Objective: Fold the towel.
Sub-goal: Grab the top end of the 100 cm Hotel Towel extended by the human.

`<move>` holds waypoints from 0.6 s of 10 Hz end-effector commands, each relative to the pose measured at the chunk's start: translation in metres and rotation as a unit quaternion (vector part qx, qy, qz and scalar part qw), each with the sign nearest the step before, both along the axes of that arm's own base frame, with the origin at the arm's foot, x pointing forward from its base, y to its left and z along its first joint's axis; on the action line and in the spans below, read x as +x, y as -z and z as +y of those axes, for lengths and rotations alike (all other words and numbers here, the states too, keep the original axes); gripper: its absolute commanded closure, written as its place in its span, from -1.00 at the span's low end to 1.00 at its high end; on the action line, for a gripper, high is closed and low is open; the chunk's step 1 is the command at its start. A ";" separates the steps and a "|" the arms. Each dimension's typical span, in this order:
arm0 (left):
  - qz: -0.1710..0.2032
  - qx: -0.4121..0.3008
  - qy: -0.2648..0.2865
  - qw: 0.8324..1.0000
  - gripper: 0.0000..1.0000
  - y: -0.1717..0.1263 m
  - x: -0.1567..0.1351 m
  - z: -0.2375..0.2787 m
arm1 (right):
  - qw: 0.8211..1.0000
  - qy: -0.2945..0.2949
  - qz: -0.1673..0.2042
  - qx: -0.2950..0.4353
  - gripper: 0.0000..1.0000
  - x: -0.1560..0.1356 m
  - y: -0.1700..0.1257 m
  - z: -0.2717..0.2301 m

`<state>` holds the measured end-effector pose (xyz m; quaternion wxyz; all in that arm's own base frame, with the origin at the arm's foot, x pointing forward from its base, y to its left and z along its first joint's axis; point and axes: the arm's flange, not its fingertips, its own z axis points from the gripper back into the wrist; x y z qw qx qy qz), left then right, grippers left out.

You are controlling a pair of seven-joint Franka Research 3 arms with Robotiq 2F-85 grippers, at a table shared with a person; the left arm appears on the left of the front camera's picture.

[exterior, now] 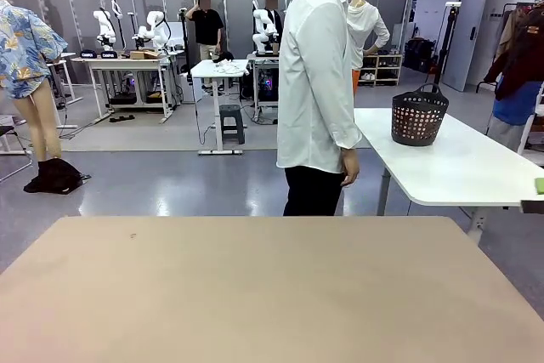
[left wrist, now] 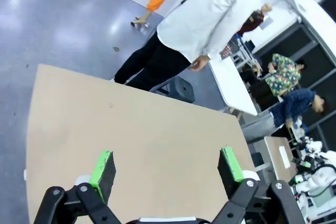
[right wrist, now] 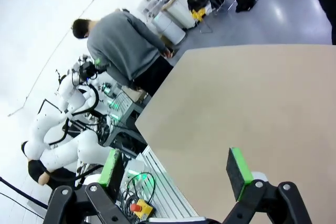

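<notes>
Left gripper [left wrist: 167, 164], nearest the lens in its wrist view: black fingers with green pads [left wrist: 103, 165] set wide apart, nothing between them, poised above the tan table [left wrist: 131, 129]. Right gripper [right wrist: 174, 167]: likewise spread wide and empty, hanging at one edge of the same table top, with one finger over floor and cabling beyond that edge. Tan table, front view: bare surface across the whole foreground, no cloth laid on it. Person [exterior: 316, 82]: white shirt and dark trousers, standing just beyond the far edge, body turned side-on toward picture right, hand [exterior: 349, 167] hanging loose and holding nothing. White table [exterior: 459, 172]: behind and to the right of the person, carrying a dark perforated basket [exterior: 419, 115] with its handle upright; contents cannot be made out. Towel: whereabouts cannot be told from these pictures; the basket is a likely holder, offered as a guess only. Progress, as judged: nothing begun, no fold made, no cloth delivered to the work surface. Outstanding: towel to be brought and spread on the tan table, then gripped at an edge or corners and folded over, which is the entire job.
</notes>
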<state>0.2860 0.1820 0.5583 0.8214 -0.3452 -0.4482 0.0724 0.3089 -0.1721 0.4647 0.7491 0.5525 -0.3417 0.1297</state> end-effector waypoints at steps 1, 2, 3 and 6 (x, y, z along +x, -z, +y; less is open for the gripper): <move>0.003 -0.015 -0.014 1.000 -1.00 0.078 -0.080 -0.051 | 1.000 0.010 -0.025 0.007 -1.00 -0.007 -0.002 0.003; 0.005 -0.030 -0.007 1.000 -1.00 0.087 -0.082 -0.051 | 0.999 0.008 -0.029 0.013 -1.00 -0.012 -0.003 0.002; -0.002 -0.038 0.004 0.999 -1.00 0.093 -0.083 -0.050 | 1.000 0.005 -0.026 0.011 -1.00 -0.015 -0.004 0.002; 0.002 -0.048 0.014 0.999 -1.00 0.091 -0.082 -0.056 | 1.000 0.002 0.008 0.020 -1.00 -0.018 -0.008 0.001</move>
